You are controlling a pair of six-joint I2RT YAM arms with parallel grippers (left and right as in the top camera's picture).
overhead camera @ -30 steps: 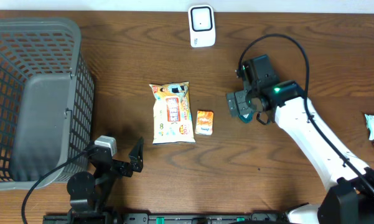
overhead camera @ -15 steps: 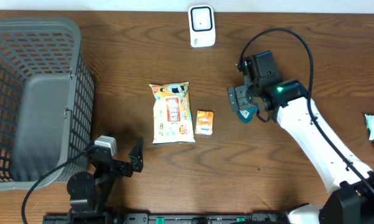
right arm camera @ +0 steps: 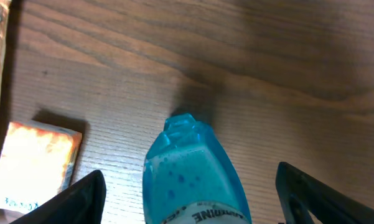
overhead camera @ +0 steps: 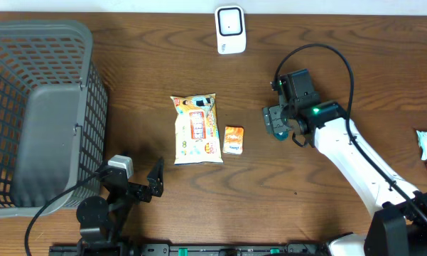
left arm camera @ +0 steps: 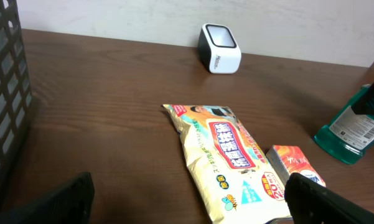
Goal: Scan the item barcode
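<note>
Bottle [right arm camera: 193, 177] sits centred btwn fingers [right arm camera: 81, 202] of right pincer [right arm camera: 190, 193], length in line w/ them; jaws open, gaps both sides. Scanner [overhead camera: 229, 28] well apart, fwd-left across desk [overhead camera: 341, 43].

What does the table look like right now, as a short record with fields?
scanner: white, at the far edge
right gripper: open
bottle: blue-green, upright between the right gripper's fingers, not clamped
left gripper: open, empty
snack bag: lying flat, centre
orange box: beside the snack bag, on the bottle side
basket: grey, by the left arm
</note>
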